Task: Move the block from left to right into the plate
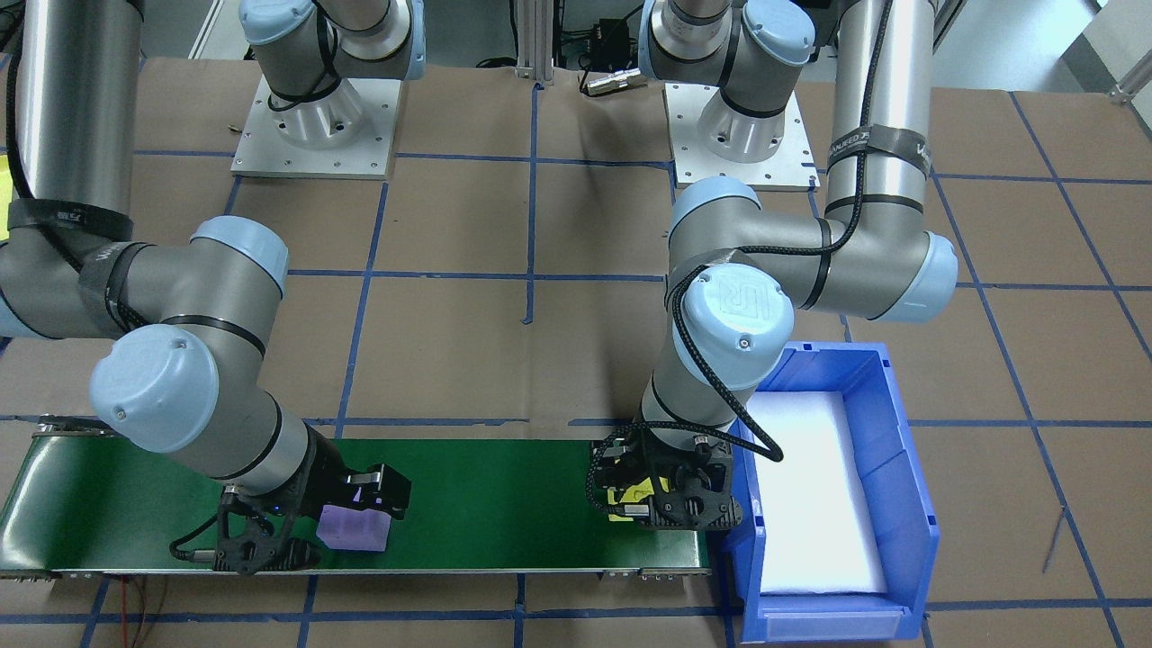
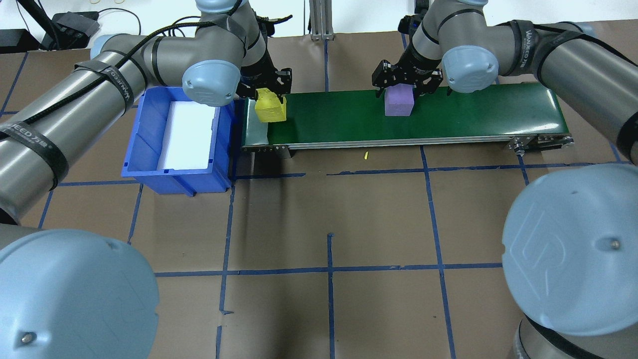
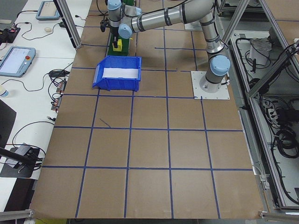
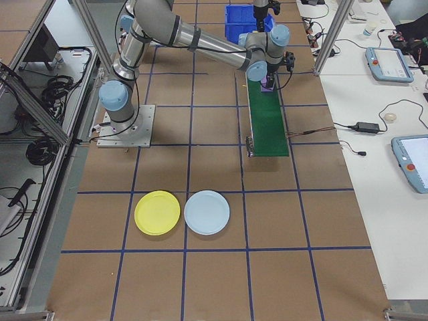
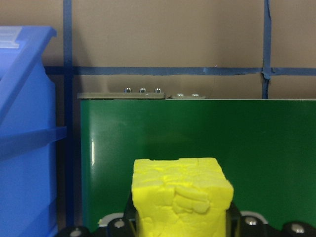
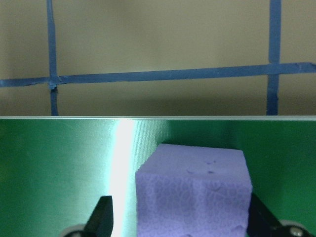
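A yellow block (image 2: 270, 107) is at the end of the green belt (image 2: 473, 114) next to the blue bin, and my left gripper (image 2: 269, 97) is shut on it. In the left wrist view the yellow block (image 5: 181, 195) fills the space between the fingers. A purple block (image 2: 398, 100) rests on the belt further along. My right gripper (image 2: 399, 89) stands open around it, and the right wrist view shows a gap between the purple block (image 6: 195, 195) and one finger (image 6: 104, 217). A yellow plate (image 4: 157, 212) and a pale blue plate (image 4: 206, 212) lie on the table, far from the belt.
A blue bin (image 2: 144, 134) with white padding inside stands against the belt's end by my left gripper. The table is brown board marked with blue tape lines. Both arm bases stand on metal plates (image 1: 315, 135) at the back.
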`<control>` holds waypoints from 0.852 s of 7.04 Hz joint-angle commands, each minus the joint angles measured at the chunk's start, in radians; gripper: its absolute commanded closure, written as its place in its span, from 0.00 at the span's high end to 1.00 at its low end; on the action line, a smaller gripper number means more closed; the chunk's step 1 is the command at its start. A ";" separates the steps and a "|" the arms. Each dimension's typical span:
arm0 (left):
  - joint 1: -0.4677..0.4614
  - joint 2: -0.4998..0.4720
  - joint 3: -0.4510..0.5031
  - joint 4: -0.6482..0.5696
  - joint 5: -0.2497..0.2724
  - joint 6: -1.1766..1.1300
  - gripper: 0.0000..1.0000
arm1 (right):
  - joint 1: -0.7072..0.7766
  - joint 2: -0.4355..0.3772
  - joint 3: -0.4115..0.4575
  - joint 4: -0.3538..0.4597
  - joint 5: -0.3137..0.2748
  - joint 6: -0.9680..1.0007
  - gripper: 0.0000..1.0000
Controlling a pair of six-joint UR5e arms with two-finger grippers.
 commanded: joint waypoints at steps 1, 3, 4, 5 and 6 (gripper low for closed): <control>0.000 -0.022 0.003 0.037 -0.002 0.001 0.38 | -0.011 -0.007 0.015 -0.039 -0.224 -0.354 0.62; 0.000 -0.025 -0.011 0.042 -0.002 0.004 0.40 | -0.078 -0.073 0.018 -0.036 -0.283 -0.527 0.50; 0.000 -0.025 -0.014 0.042 0.000 0.006 0.42 | -0.162 -0.122 0.025 -0.019 -0.386 -0.693 0.50; 0.000 -0.027 -0.015 0.042 0.000 0.006 0.43 | -0.275 -0.216 0.057 0.018 -0.457 -0.864 0.51; 0.000 -0.024 -0.017 0.042 0.004 0.012 0.44 | -0.398 -0.283 0.106 0.009 -0.502 -1.051 0.51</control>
